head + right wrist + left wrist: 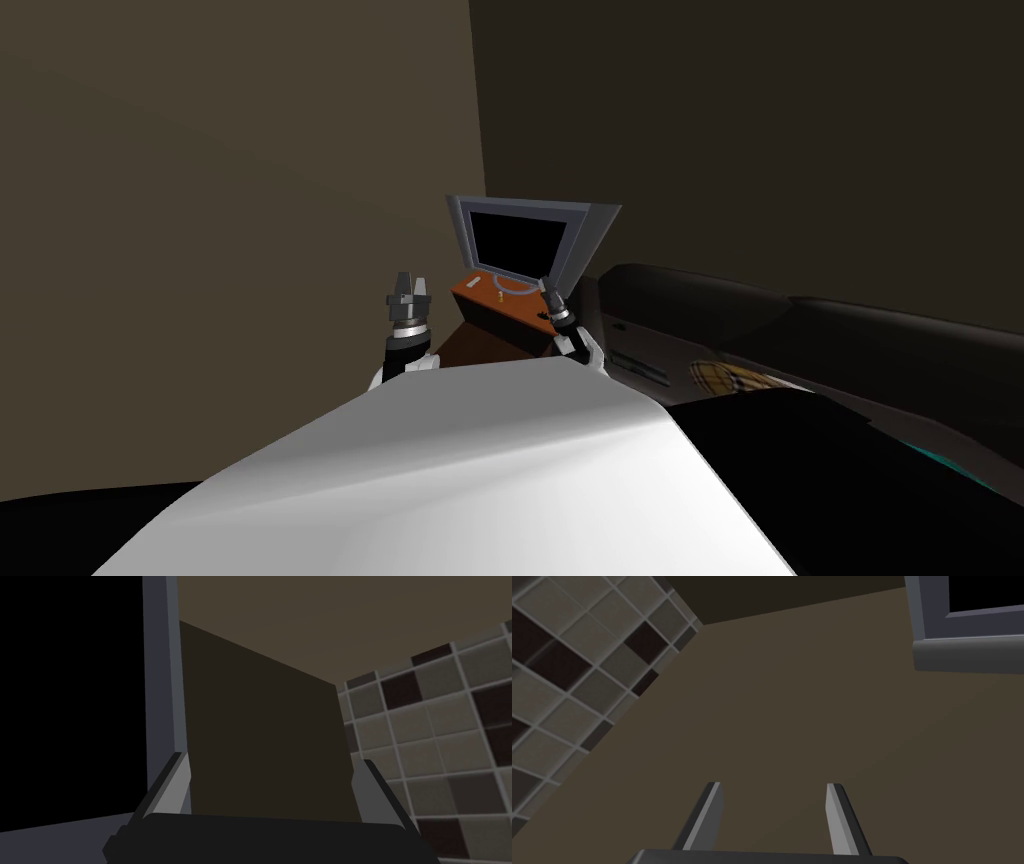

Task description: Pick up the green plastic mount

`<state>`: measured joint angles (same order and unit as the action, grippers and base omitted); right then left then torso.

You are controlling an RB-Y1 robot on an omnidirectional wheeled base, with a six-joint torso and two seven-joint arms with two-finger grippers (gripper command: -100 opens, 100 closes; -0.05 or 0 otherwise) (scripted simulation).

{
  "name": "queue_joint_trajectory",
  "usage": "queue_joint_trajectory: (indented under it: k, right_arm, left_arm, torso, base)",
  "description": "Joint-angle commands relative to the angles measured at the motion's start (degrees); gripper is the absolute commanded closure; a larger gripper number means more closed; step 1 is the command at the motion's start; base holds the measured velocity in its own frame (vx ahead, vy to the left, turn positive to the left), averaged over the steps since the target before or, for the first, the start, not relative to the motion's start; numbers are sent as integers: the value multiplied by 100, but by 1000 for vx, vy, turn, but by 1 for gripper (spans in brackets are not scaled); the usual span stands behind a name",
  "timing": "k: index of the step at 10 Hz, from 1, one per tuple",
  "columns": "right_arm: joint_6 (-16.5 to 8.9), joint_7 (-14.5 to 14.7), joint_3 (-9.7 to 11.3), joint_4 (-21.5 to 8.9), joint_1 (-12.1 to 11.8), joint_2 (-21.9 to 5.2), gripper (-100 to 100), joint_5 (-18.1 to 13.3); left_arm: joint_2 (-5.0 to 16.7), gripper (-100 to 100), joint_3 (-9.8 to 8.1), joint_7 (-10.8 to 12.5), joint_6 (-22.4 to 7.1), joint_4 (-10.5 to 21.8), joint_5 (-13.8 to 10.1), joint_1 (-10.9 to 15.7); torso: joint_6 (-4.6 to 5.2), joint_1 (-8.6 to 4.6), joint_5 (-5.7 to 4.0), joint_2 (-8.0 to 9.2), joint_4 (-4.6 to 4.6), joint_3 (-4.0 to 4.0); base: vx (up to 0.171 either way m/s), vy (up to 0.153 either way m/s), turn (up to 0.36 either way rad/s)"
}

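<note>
Mount: not told apart with certainty. 2 small pieces are seen on the orange-brown top of the low stand [466,298], far ahead in the wall corner: a pale bar [473,284] to the left and a yellowish piece [500,296] just right of it. Neither is drawn green, and neither is touched.

Right gripper [273,759]: 2 fingers spread wide, nothing held between them. It is raised over the right end of the stand top, right of both small pieces and apart from them. The grey frame of the monitor [520,240] is seen just beside 1 finger [175,776]; whether they touch cannot be told.

Left gripper [774,786]: 2 fingers spread apart, nothing held. It is raised left of the stand, clear of it, with a brown wall behind.

Monitor: grey frame, black screen, set on the far part of the stand top behind the small pieces, on a grey curved foot [514,287].

Sofa [800,330]: dark, to the right of the stand, with 1 checked cushion [725,378] on it.
</note>
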<state>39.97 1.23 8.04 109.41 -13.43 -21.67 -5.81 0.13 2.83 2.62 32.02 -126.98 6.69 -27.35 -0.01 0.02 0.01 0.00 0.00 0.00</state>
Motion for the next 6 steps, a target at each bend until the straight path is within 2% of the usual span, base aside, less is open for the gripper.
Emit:
queue_joint_trajectory:
  k: [1,2,3,4,5,6]
  right_arm:
    - [25,48,53,-189,71,-100,-100,-46]
    - [71,128,159,-397,219,-307,-100,-141]
    - [71,128,159,-494,219,-307,-100,-141]
    - [112,211,272,-702,364,-512,-100,-243]
    - [112,211,272,-808,364,-512,-100,-243]
    - [147,297,391,-1019,503,-713,-100,-352]
  left_arm:
    - [0,0,0,0,0,0,0,0]
    - [0,0,0,0,0,0,0,0]
    - [0,0,0,0,0,0,0,0]
    - [0,0,0,0,0,0,0,0]
    - [0,0,0,0,0,0,0,0]
    - [0,0,0,0,0,0,0,-1]
  torso:
    - [0,0,0,0,0,0]
    - [3,-1,0,0,0,0]
    - [1,-1,0,0,0,0]
    - [3,-2,0,0,0,0]
    - [0,-2,0,-1,0,0]
    - [3,-3,-1,-1,0,-1]
  base:
    - [-4,5,50]
    - [-5,7,90]
    - [-3,3,64]
    - [-3,4,111]
    - [-2,1,63]
    - [0,1,144]
